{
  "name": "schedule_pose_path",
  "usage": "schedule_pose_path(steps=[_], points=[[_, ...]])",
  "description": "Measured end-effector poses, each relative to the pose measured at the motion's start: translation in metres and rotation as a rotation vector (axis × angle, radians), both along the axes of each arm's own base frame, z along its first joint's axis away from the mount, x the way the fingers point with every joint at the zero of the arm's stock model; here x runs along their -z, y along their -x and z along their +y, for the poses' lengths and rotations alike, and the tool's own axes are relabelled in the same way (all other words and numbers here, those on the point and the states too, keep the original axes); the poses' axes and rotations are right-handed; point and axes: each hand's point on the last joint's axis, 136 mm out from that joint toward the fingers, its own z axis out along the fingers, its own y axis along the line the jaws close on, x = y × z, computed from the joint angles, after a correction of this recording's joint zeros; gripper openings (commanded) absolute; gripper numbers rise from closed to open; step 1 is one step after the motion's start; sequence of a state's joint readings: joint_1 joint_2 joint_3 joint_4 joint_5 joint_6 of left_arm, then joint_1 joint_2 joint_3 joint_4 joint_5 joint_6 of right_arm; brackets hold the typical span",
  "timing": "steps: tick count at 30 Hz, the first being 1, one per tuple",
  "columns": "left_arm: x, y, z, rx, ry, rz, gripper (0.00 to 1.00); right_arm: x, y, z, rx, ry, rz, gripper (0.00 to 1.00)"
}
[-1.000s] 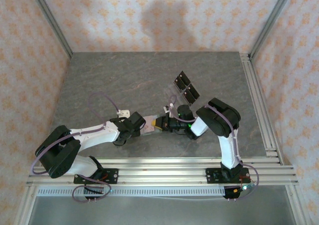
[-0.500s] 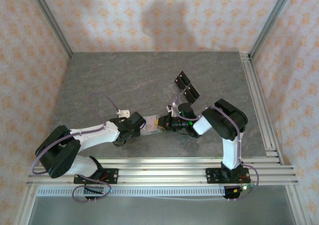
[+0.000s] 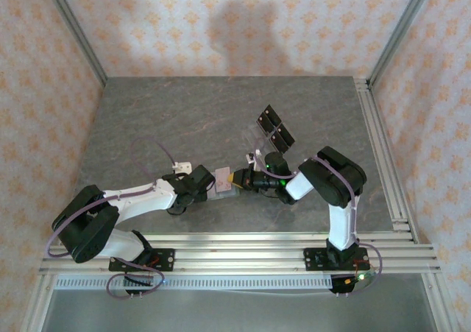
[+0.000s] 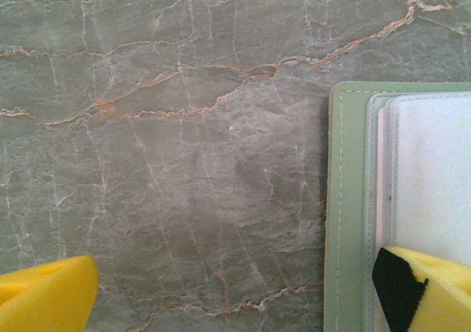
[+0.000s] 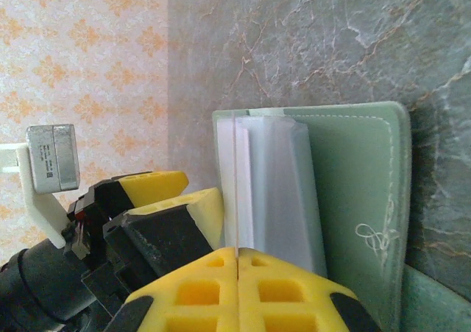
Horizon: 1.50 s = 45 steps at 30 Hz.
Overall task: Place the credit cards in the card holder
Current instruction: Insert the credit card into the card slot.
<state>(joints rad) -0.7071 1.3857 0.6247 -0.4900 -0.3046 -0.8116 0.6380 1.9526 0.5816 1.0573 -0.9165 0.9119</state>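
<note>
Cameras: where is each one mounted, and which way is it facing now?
Top external: above, behind the bases, looking down at the table; both arms show.
Left wrist: on that arm, facing straight down; open left pincer, wallet edge.
Right wrist: looks along the shut right pincer gripping a card.
Shared: all show the wallet.

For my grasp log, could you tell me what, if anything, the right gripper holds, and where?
The right gripper pinches a credit card by its near edge.

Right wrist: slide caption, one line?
Shut right gripper holds a pale card edge-on at the open green card holder.
</note>
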Motion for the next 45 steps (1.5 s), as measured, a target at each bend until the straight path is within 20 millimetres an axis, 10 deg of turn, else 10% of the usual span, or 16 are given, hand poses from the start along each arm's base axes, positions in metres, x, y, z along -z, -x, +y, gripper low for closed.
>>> schedule_pose_path(steps=[45], points=[[0.0,0.0,0.0,0.0,0.0,0.0,0.98,0.016,0.009,0.014,-0.081,0.044,-0.011,0.0]])
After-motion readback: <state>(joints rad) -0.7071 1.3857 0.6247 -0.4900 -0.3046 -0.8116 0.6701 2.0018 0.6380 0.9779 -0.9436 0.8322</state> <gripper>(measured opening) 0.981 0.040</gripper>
